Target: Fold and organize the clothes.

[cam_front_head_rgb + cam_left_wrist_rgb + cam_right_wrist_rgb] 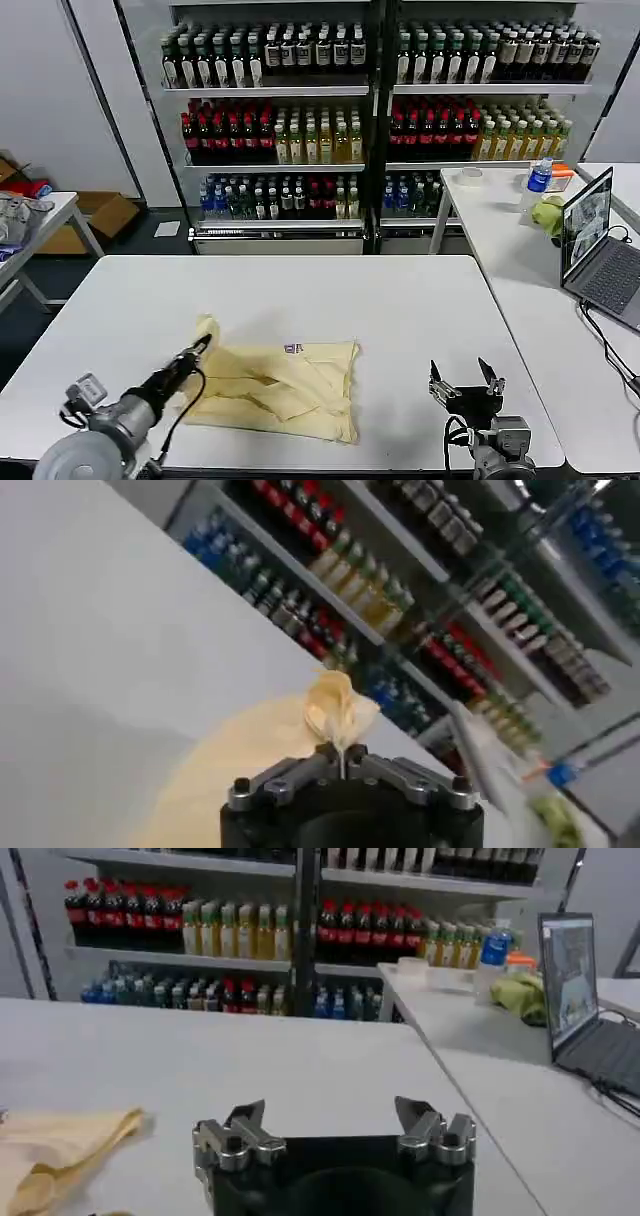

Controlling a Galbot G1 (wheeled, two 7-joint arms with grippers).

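Head view: cream T-shirt (275, 390) crumpled on near-left part of white desk (420, 310), long axis running left to right, neck label toward far edge. Left pincer (203, 345) clamped on raised left corner, so nearer arm. Right pincer (466, 380) spread apart, well apart to right, over bare desk.

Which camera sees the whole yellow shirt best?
The head view: the T-shirt lies spread on the table, with the left gripper pinching its corner. The left wrist view shows only a bunched bit at the jaws; the right wrist view only an edge.
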